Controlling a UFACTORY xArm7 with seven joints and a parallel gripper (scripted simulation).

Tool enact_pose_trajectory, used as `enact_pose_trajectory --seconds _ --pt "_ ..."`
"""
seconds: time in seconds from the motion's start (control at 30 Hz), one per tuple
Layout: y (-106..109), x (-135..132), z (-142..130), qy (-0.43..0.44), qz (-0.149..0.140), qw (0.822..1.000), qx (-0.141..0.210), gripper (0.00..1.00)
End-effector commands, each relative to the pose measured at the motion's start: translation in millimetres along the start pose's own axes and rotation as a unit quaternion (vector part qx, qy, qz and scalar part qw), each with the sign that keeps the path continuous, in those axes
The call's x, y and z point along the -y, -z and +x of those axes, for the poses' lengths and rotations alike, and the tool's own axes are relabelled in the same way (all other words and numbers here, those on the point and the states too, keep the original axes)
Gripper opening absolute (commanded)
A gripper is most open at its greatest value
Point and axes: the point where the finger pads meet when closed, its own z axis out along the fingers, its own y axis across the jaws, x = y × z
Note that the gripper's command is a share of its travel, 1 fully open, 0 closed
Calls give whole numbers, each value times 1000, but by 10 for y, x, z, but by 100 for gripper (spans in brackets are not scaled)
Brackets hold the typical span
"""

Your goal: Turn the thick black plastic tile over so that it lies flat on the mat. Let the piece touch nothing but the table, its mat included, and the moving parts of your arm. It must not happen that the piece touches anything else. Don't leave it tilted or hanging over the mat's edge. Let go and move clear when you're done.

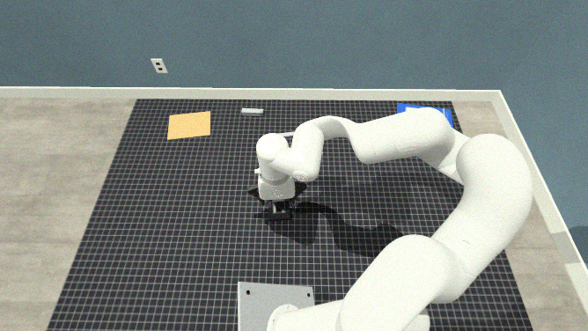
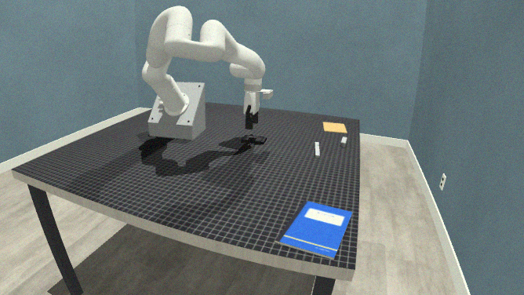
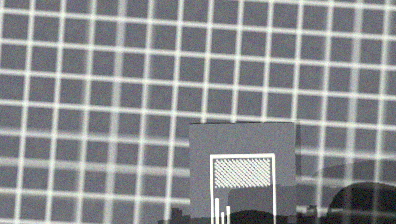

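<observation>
The black tile [image 3: 242,170] lies flat on the grid mat, with a white printed frame and hatched patch on its upper face. In the top view the tile [image 1: 278,215] is partly hidden under my wrist. In the exterior view the tile [image 2: 253,139] lies near the mat's middle, well away from the edges. My gripper [image 1: 277,206] points straight down right above the tile, open and empty. The exterior view shows the gripper [image 2: 250,121] hanging a short way above the tile, not touching it.
An orange sheet [image 1: 189,125] and a small white block [image 1: 252,112] lie at the far side. A white stick [image 2: 317,148] lies between them and the tile. A blue notebook [image 2: 317,228] lies at a mat corner. The arm's grey base mount [image 2: 178,114] stands behind.
</observation>
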Motion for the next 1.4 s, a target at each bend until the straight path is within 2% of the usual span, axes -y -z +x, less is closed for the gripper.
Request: enact_pose_trajectory --seconds 0.0,0.13,0.17,1.37 --pt "14 9 -154 1 1 1000 -1 100" --pt "10 3 -330 1 1 1000 -1 100" --pt "10 3 -330 1 1 1000 -1 92" --pt "9 3 -330 1 1 1000 -1 92"
